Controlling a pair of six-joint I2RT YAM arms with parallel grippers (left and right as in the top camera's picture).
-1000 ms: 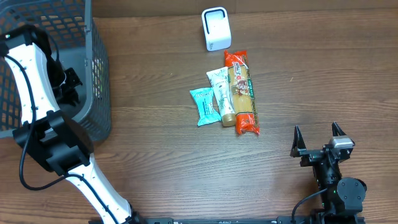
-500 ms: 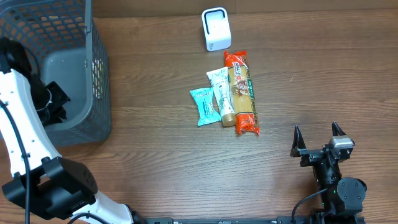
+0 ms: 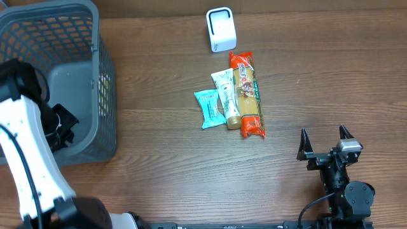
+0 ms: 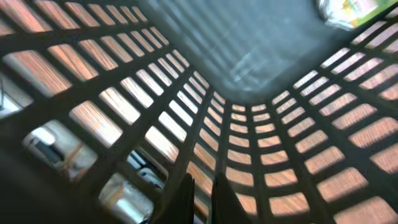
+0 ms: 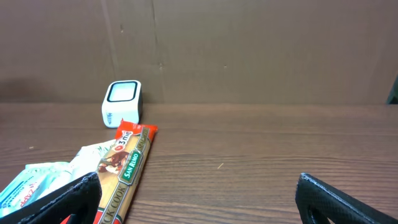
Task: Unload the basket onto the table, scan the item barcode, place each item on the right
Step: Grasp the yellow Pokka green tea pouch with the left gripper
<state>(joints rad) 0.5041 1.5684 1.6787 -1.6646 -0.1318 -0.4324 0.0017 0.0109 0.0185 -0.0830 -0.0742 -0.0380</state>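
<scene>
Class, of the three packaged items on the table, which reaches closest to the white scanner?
The long orange-red packet: its top end nearly reaches the scanner, while the white tube and teal packet stop farther away.

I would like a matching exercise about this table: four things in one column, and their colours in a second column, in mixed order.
Things:
1. basket
2. scanner
3. small packet
4. long packet

Colours:
A. teal
B. white
C. grey
D. red at both ends

Pairs: 1-C, 2-B, 3-A, 4-D
</scene>
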